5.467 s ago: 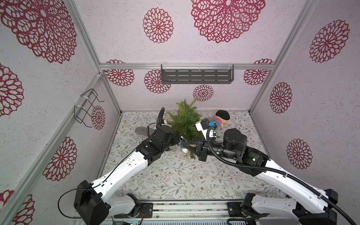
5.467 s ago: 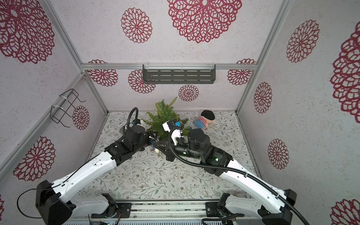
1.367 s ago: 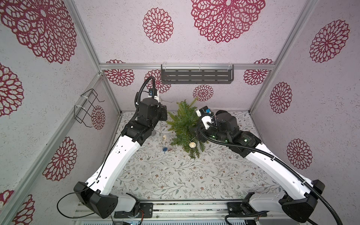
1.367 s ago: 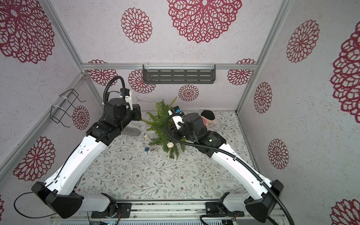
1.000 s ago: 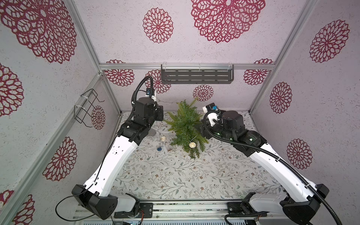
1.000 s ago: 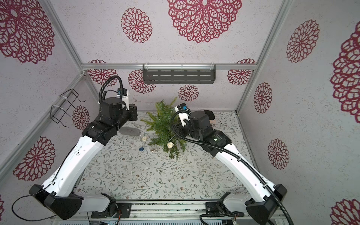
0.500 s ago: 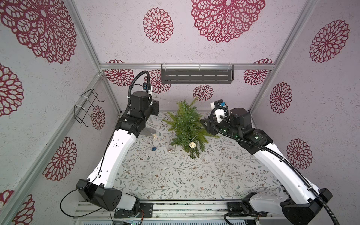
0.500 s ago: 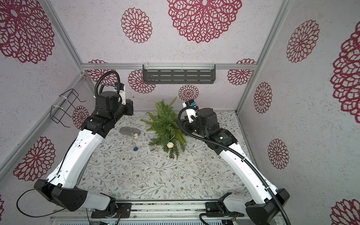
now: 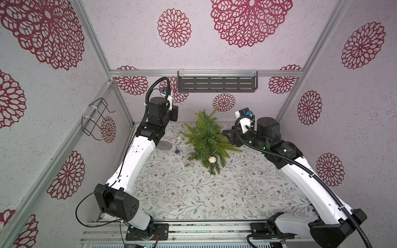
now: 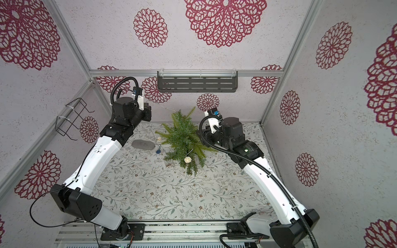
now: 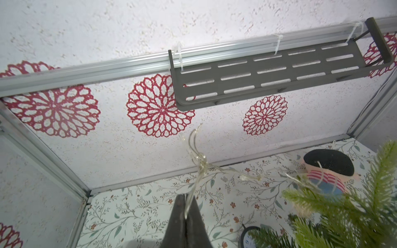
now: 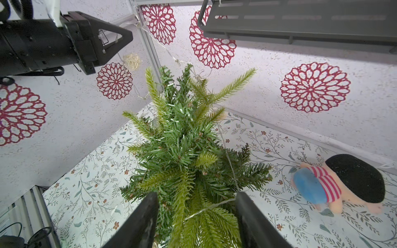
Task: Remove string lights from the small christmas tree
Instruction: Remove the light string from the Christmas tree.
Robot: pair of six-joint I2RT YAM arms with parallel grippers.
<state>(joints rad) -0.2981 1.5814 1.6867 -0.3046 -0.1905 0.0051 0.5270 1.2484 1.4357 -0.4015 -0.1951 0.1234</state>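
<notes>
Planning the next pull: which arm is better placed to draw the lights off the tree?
Probably left. The left gripper is shut on the string lights, whose wire runs to the small christmas tree. The right gripper is open around its branches, gripping nothing.

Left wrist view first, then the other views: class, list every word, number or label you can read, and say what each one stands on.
Digits on the pale face of a round dark-rimmed dial, cut off at the edge of the left wrist view: too small and blurred to read.
Nothing else is readable: no text shows on the wall shelf or the plush doll.
</notes>
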